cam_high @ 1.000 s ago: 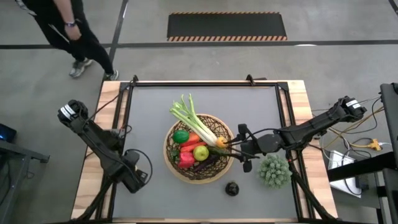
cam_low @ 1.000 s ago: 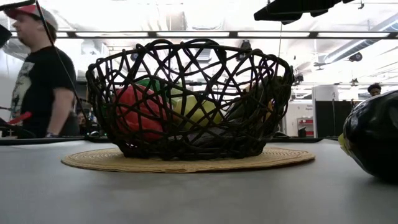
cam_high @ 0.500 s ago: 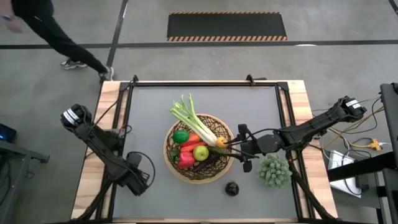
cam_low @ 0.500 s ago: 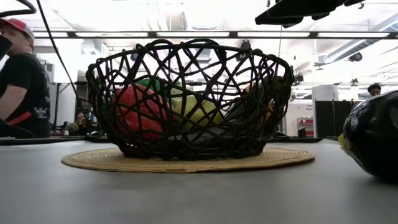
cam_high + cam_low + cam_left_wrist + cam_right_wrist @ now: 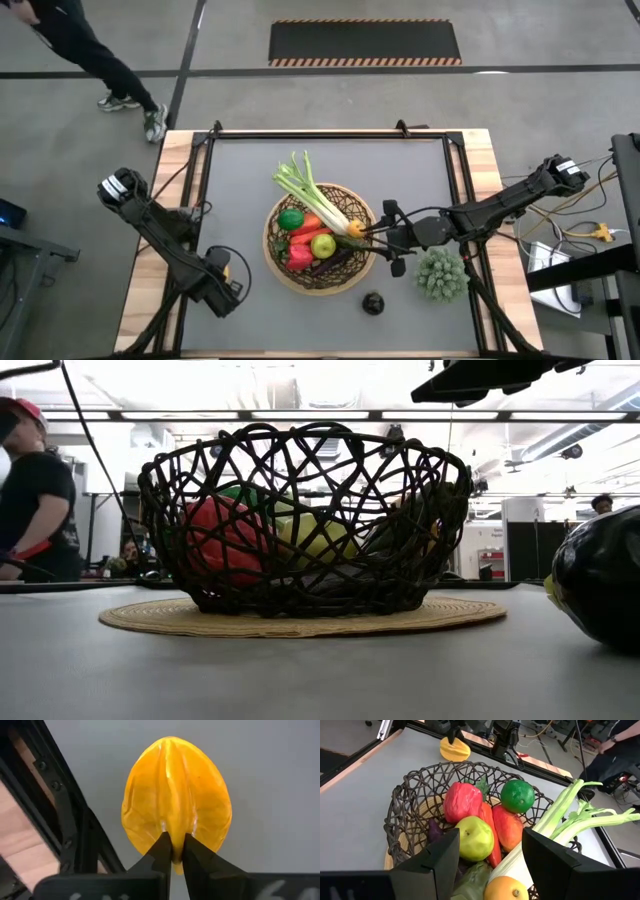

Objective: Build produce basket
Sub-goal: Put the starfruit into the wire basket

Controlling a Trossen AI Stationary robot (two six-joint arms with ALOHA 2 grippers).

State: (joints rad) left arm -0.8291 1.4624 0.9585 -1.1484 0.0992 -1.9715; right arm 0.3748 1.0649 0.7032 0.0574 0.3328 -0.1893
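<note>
We are looking down on the grey table [image 5: 240,190]. The basket [image 5: 275,255] is sitting at centre frame, slightly right of middle, on a tan round mat. Inside it we are seeing a leek [image 5: 310,190] with its green tops sticking out past the rim toward the upper left, a green lime [image 5: 291,219], a carrot [image 5: 308,224], a red pepper [image 5: 299,257] and a yellow-green fruit [image 5: 323,245].

The left gripper [image 5: 232,275] is moving at lower left of the high view, near the table's left rail. In its wrist view the two fingers are pressed together at the tip of a yellow-orange ribbed fruit [image 5: 176,805], pinching it.

The right gripper [image 5: 378,232] is hovering at the basket's right rim, jaws standing apart, a small orange fruit [image 5: 503,889] between them in the wrist view.

A dark round eggplant [image 5: 373,302] is lying below the basket; a green spiky piece [image 5: 441,273] is lying at lower right.

A person [image 5: 85,45] is walking at upper left.
</note>
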